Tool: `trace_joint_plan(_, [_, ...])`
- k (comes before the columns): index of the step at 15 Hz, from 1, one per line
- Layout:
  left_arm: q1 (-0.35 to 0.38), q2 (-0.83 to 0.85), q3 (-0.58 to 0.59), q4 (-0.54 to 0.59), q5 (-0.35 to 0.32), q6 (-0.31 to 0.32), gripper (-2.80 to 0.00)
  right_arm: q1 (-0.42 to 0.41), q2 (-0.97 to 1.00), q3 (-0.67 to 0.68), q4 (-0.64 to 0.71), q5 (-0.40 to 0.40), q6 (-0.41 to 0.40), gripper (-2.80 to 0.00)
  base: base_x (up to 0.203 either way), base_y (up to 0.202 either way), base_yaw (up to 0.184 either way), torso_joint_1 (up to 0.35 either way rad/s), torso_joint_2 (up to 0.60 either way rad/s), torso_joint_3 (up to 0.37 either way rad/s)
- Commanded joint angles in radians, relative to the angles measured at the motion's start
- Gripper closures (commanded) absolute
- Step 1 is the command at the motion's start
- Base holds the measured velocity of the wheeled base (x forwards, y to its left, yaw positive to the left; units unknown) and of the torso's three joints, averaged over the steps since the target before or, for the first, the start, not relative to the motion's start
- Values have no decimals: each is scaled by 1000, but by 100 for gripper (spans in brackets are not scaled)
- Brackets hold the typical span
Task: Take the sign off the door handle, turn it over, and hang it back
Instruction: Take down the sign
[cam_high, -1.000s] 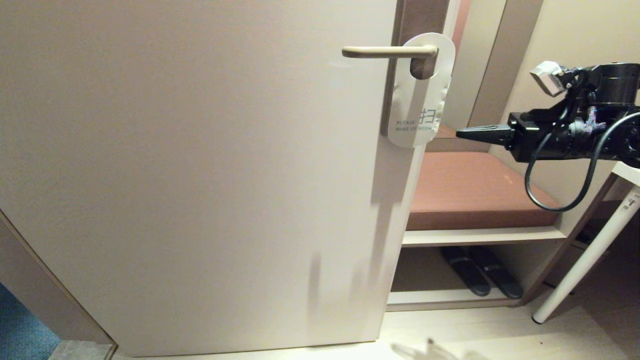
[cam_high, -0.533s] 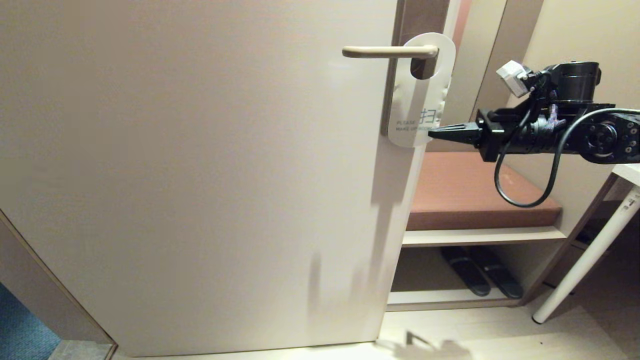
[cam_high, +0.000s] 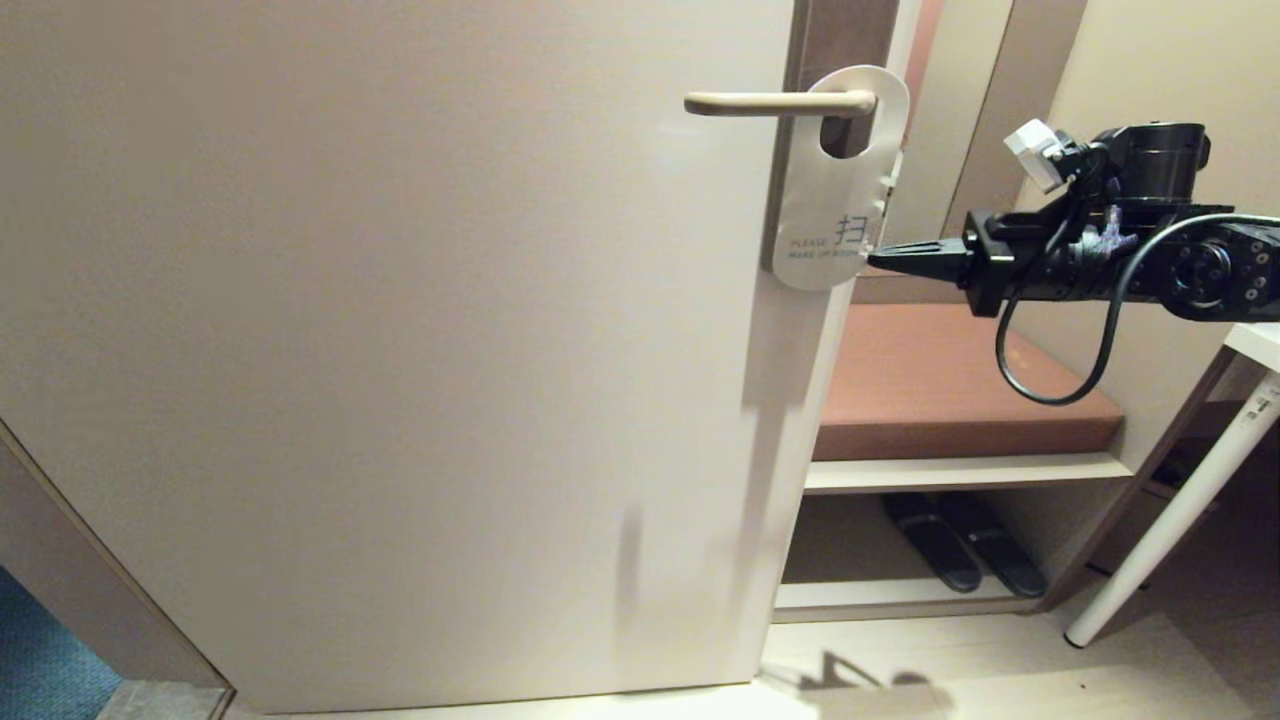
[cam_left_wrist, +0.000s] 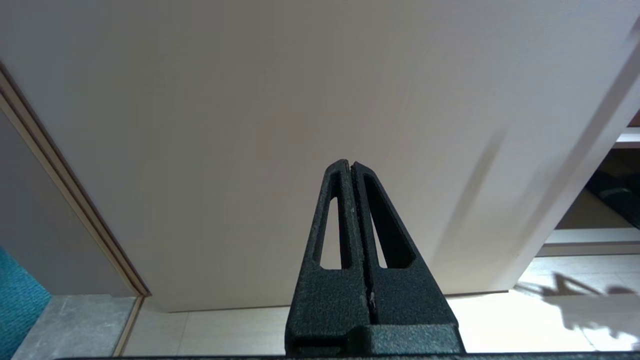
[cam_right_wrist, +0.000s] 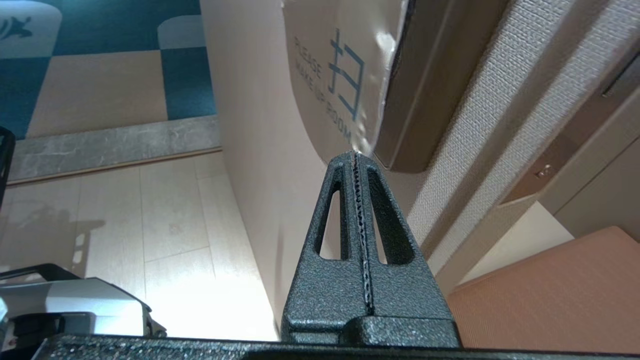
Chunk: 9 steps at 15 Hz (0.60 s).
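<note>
The sign (cam_high: 828, 205), white face with blue text outward, hangs by its oval hole on the beige door handle (cam_high: 770, 102) near the door's right edge. My right gripper (cam_high: 872, 259) reaches in level from the right. It is shut, and its tips meet the sign's lower right edge. In the right wrist view the sign (cam_right_wrist: 325, 75) lies just past the closed tips of the right gripper (cam_right_wrist: 355, 155). My left gripper (cam_left_wrist: 350, 163) is shut and empty, low down, pointing at the door's lower part.
The pale door (cam_high: 400, 350) fills the left and middle. Right of it is a bench with a reddish-brown cushion (cam_high: 950, 380), dark slippers (cam_high: 960, 555) beneath it, and a white table leg (cam_high: 1170, 520). Blue carpet (cam_high: 40, 660) shows at the lower left.
My right arm has swung left from beside the bench until its shut tips reached the sign's lower edge. The sign's lower end has shifted slightly left. The left arm has not moved.
</note>
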Motion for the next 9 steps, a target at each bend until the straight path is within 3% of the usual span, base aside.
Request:
trace_joint_plan(1, [0,1,0,0,0,0,0,-14,-12,4,2,8,-3,0,0,0,0,0,0,0])
trace_joint_plan(9, [0,1,0,0,0,0,0,-29,-73,78,8,16,-2,0,0,0,0,0,0,0])
